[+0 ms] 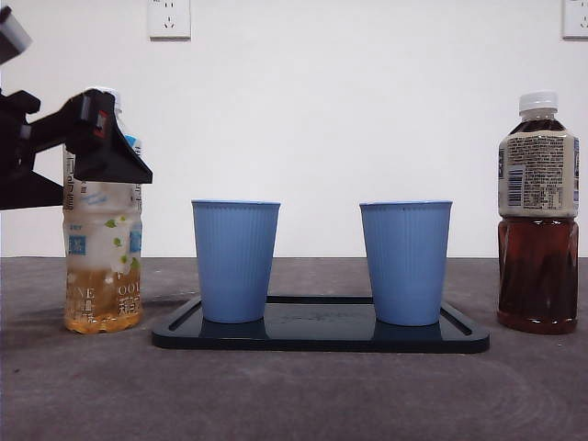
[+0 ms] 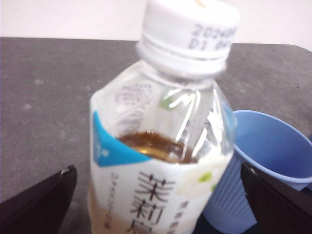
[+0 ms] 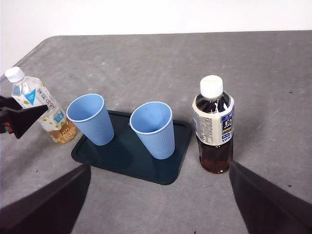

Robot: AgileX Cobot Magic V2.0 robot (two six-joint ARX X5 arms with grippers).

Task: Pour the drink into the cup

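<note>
The left pincer (image 2: 156, 204) stands wide open around the tea bottle (image 2: 161, 146), seemingly not touching it, beside a blue cup (image 2: 263, 161).

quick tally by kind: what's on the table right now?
Bottles: 2, the light tea bottle between the left pincer's open jaws, and the dark tea bottle
Blue cups: 2, one and the other
Tray: 1, black tray under both cups
Total: 5

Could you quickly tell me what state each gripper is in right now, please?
Left gripper: open, astride the jasmine tea bottle, not clamped.
Right gripper: open, holding nothing.
</note>
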